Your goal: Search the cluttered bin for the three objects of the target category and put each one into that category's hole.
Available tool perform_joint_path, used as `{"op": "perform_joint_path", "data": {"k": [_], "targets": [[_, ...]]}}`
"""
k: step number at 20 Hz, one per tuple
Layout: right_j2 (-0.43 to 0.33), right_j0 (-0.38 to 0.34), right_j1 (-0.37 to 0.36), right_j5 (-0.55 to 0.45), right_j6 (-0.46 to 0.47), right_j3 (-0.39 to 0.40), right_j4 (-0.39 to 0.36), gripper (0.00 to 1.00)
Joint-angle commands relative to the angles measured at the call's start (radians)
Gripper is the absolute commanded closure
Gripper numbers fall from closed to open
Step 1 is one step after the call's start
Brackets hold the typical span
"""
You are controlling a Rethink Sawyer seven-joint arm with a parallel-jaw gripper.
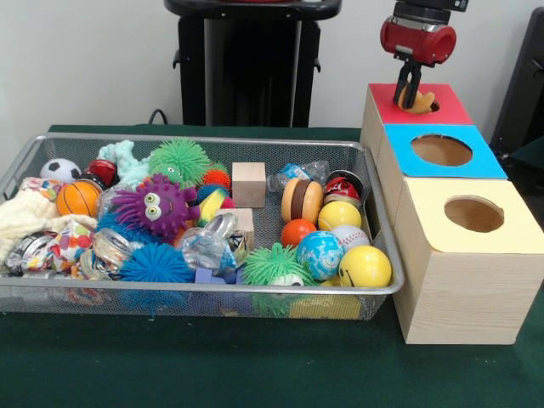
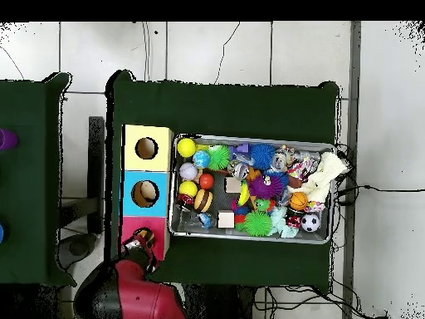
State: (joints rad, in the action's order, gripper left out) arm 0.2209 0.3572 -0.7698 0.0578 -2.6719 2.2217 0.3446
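The bin (image 1: 212, 140) is a wide silver wire-mesh basket crammed with toys on the green table; it also shows in the overhead view (image 2: 249, 138). The hole (image 1: 429, 106) is in the red top of the far wooden box at the right (image 2: 143, 224). My gripper (image 1: 410, 95) hangs right over that hole, shut on a small yellow-orange toy (image 1: 419, 102) that sits at the hole's mouth, partly inside it. In the overhead view my gripper (image 2: 141, 243) covers most of the hole.
A blue-topped box (image 1: 476, 161) and a yellow-topped box (image 1: 510, 225) with their own holes stand nearer the camera in the same row. The bin holds a purple spiky monster (image 1: 155, 204), a wooden block (image 1: 248, 184), a burger toy (image 1: 301, 201) and several balls.
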Motion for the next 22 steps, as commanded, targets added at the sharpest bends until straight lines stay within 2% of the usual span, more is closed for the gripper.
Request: {"op": "perform_joint_path", "data": {"k": [1, 10, 11, 14, 16, 18, 22], "targets": [[-0.112, -0.027, 0.032, 0.054, -0.180, 0.110, -0.020, 1.00], [-0.125, -0.036, 0.056, 0.097, -0.162, 0.125, -0.030, 1.00], [-0.105, -0.015, 0.062, 0.096, -0.141, 0.119, -0.022, 0.00], [-0.085, 0.014, 0.082, 0.132, -0.143, 0.111, -0.015, 0.00], [-0.113, 0.003, 0.090, 0.130, -0.176, 0.119, 0.008, 0.00], [-0.108, 0.016, 0.112, 0.161, -0.184, 0.117, 0.016, 0.00], [-0.127, -0.007, 0.122, 0.198, -0.196, 0.130, -0.003, 0.00]]}}
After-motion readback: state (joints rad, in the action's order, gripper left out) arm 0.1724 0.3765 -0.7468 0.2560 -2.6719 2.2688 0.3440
